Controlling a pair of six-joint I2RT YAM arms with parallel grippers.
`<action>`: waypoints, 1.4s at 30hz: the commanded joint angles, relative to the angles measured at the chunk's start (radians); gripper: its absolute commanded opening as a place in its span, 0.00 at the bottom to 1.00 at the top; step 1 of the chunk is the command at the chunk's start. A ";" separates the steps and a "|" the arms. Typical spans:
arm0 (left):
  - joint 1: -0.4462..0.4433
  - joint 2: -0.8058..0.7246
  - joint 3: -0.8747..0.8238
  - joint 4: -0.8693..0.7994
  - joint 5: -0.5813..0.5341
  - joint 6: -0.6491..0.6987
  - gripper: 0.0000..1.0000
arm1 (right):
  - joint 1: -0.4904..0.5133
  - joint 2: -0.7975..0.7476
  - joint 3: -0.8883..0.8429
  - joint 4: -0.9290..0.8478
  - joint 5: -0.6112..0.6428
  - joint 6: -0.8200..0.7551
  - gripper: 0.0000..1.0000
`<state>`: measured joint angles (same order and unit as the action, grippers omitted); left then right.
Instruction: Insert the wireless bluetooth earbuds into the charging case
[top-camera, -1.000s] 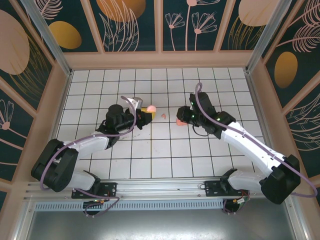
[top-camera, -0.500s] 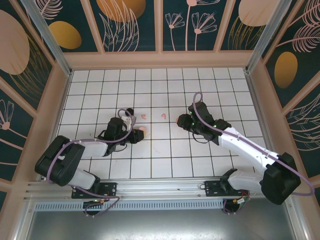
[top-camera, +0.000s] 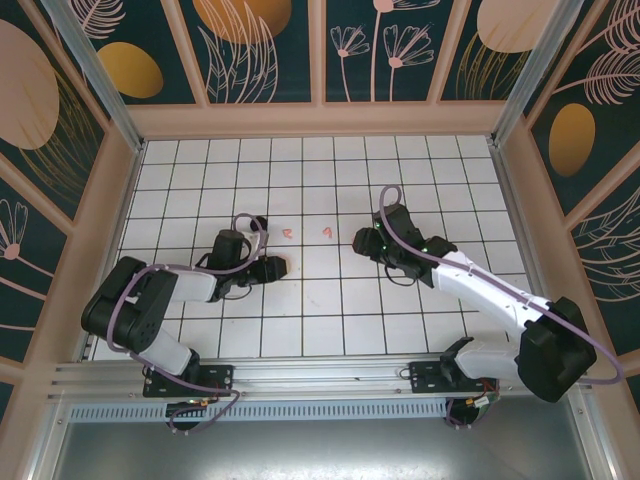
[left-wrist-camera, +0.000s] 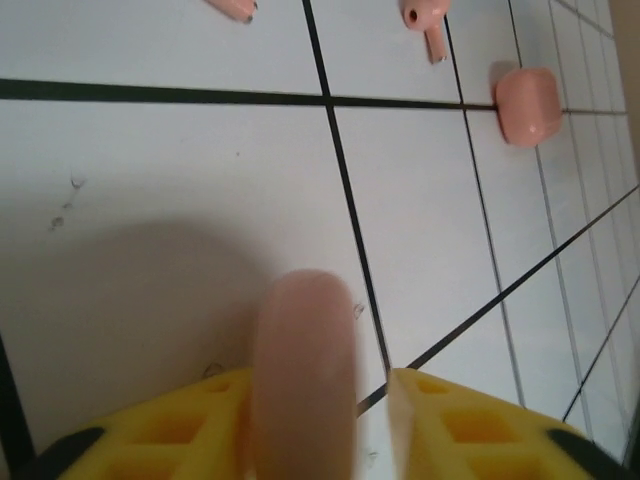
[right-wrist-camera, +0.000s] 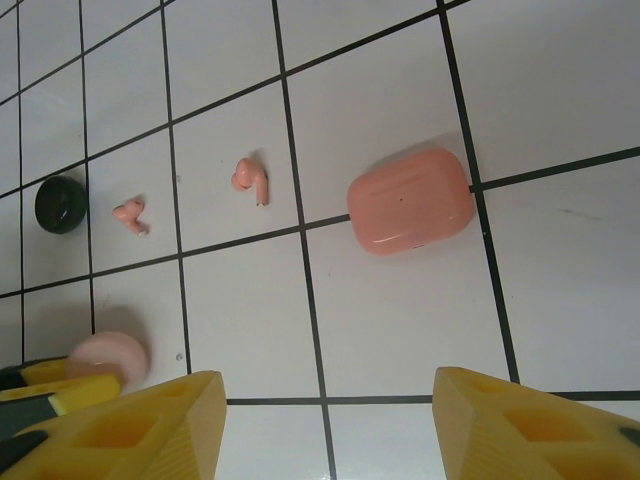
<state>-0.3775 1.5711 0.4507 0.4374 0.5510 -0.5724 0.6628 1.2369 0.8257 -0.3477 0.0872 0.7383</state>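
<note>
Currently pick-up step, nothing inserted. Item: right end effector (right-wrist-camera: 328, 385) wide open, empty. Shut case (right-wrist-camera: 410, 213) on desk (right-wrist-camera: 400, 320) at its 12 o'clock. Two earbuds (right-wrist-camera: 250, 180) loose, 9 to 10 o'clock of case. Item: left end effector (left-wrist-camera: 318, 378) slackly parted around pink lump (left-wrist-camera: 305, 370). Next likely needs case lid opened.

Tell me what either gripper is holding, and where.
Nothing is clamped. Right gripper is open, the case lying ahead on the table. Left gripper stands apart around a rounded pink piece, which touches one finger, with a gap to the other.
</note>
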 joint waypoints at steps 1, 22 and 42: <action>0.023 -0.017 0.020 -0.156 -0.130 0.020 0.45 | 0.006 0.009 0.045 -0.011 0.029 -0.015 0.59; 0.035 -0.461 0.192 -0.411 -0.503 0.211 0.83 | -0.014 0.163 0.207 -0.129 0.119 -0.241 0.77; 0.038 -0.453 0.276 -0.209 -0.578 0.139 0.99 | -0.081 0.554 0.399 -0.193 0.021 -0.465 0.85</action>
<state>-0.3450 1.0943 0.6876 0.1879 -0.0170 -0.4236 0.5941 1.7569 1.1931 -0.4992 0.1253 0.3019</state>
